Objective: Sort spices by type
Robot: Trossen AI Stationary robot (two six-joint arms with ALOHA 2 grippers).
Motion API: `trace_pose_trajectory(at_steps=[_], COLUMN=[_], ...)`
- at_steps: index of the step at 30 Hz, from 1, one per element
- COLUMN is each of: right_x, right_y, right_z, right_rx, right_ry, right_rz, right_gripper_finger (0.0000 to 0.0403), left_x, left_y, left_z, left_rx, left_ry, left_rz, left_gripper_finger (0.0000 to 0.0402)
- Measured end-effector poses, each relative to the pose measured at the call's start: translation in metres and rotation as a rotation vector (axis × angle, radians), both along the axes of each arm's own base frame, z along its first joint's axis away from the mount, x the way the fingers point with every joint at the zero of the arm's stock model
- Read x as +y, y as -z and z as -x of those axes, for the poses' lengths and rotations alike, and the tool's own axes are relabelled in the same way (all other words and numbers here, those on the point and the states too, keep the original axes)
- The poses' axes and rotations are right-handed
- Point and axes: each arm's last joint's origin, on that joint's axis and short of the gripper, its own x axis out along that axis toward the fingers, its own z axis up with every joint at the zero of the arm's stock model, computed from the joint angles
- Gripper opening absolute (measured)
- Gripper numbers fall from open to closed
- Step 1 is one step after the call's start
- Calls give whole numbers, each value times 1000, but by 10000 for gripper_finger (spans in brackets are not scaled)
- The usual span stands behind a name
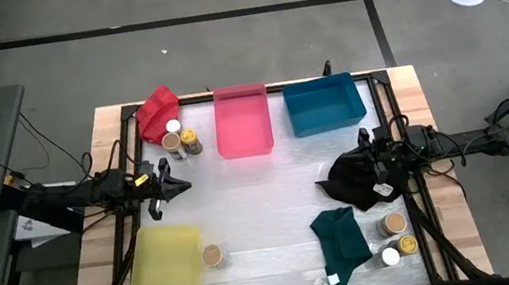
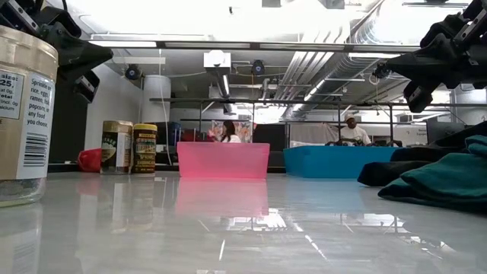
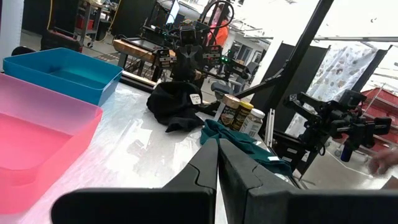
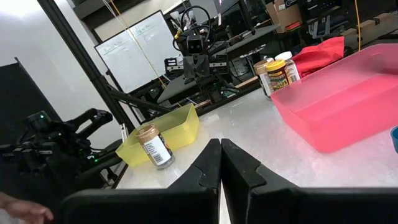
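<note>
Tan-lidded jar (image 2: 23,114) upright, axis vertical; left tool (image 1: 172,183) & right tool (image 1: 366,158) pressed together, empty.

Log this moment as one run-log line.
left end effector: shut, empty, left of table | right end effector: shut, empty, over black cloth | spices: unsorted | trays: empty

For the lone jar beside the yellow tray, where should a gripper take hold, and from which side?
The tan-lidded jar stands upright, apart from the yellow tray. Probably best: come from above with the left gripper, closing across its round body just under the lid.
</note>
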Motion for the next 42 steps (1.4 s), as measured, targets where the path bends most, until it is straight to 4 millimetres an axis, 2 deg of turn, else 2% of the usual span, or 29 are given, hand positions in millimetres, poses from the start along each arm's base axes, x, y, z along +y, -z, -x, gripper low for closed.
trace_pose_trajectory(at_steps=[15, 17, 26, 28, 31, 33, 35, 39, 42], right_x=[0, -2, -12, -12, -10, -8, -5, 4, 17], right_y=[0, -3, -40, -48, -65, -81, -93, -122, -134], right_z=[0, 0, 13, 17, 18, 14, 3, -23, -47], right_rx=[-1, -25, -498, -577, -573, -501, -328, 84, 465], right_ry=[1, 54, 312, 313, 208, 165, 147, 46, -105], right_rz=[2, 24, -417, -443, -445, -464, -442, -453, -490], right_gripper_finger=[0, 0, 0, 0, 4, 16, 38, 102, 160], left_x=[0, 0, 0, 0, 0, 0, 0, 0, 0], left_y=[0, 0, 0, 0, 0, 0, 0, 0, 0], left_z=[0, 0, 0, 0, 0, 0, 0, 0, 0], left_rx=[0, 0, 0, 0, 0, 0, 0, 0, 1], left_ry=[0, 0, 0, 0, 0, 0, 0, 0, 0], left_rz=[0, 0, 0, 0, 0, 0, 0, 0, 0], left_gripper_finger=[0, 0, 0, 0, 0, 0, 0, 0, 0])
